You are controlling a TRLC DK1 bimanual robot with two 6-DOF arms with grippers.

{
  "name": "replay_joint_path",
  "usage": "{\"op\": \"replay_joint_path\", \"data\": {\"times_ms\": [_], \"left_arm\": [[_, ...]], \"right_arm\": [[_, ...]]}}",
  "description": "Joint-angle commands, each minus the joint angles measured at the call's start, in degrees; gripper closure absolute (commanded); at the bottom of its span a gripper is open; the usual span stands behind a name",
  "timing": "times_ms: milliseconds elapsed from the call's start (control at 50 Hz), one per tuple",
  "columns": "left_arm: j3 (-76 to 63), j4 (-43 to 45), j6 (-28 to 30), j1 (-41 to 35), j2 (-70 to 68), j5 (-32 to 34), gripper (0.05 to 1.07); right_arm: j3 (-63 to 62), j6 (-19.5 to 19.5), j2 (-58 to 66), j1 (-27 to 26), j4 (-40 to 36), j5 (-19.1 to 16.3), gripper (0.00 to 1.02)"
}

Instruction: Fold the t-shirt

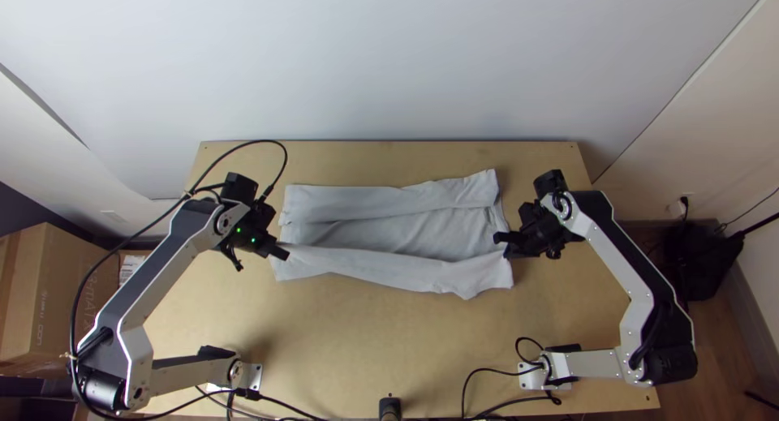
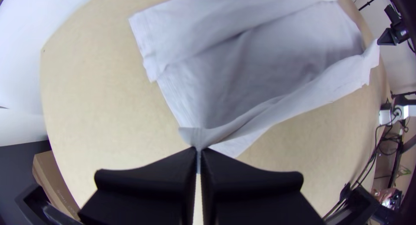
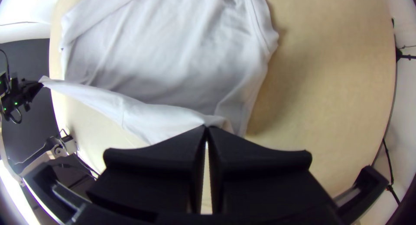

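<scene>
A light wooden table (image 1: 365,348) carries a pale T-shirt (image 1: 422,230), laid crosswise near its middle, the far side folded inward in a long strip and the near side drawn into a loose band that lifts off the cloth toward both ends. Along the table's near edge, a metal base plate (image 1: 255,376) sits at the left and a second plate (image 1: 531,378) at the right, with black cables (image 1: 503,373) looping across the bare wood beside it.
</scene>
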Motion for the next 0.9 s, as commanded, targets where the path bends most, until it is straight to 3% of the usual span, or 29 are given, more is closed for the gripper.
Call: {"op": "replay_joint_path", "data": {"times_ms": [0,680,880], "left_arm": [[4.19,0.01,-0.31,0.84,3.13,0.41,1.05],[24.93,0.18,0.3,4.35,22.64,0.41,1.05],[26.33,4.4,-0.66,5.32,28.53,0.41,1.05]], "right_arm": [[5.27,-0.82,3.29,-0.3,-0.67,0.34,1.0],[39.02,0.77,29.13,-1.1,-0.41,0.43,1.0],[49.47,2.17,39.24,-1.62,-0.41,0.43,1.0]]}}
